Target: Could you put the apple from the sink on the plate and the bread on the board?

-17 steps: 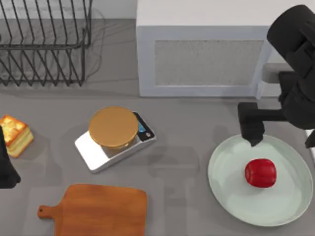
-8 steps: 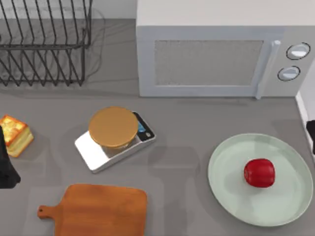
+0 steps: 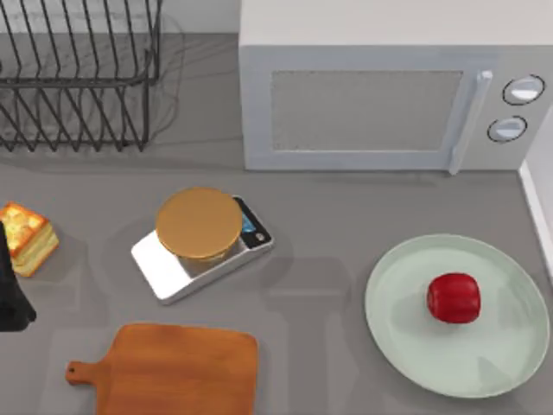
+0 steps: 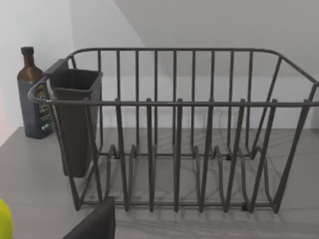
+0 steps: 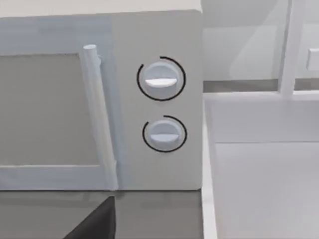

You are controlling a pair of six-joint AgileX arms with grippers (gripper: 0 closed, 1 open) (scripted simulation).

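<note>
The top view looks straight down on a grey counter from above, taking in a wire dish rack (image 3: 78, 73) at the far left, a microwave (image 3: 389, 95) at the far right, a kitchen scale (image 3: 200, 242) in the middle, and the board (image 3: 173, 370) and the plate (image 3: 397, 337) along the near edge.

The left wrist view sits low and close to the counter, facing the dish rack (image 4: 174, 134) side-on, with a dark bottle (image 4: 34, 94) beside it.

The right wrist view, also low, faces the microwave front near its two dials (image 5: 161, 79) and door handle (image 5: 99, 114).

Each wrist view shares one appliance with the overhead view.
</note>
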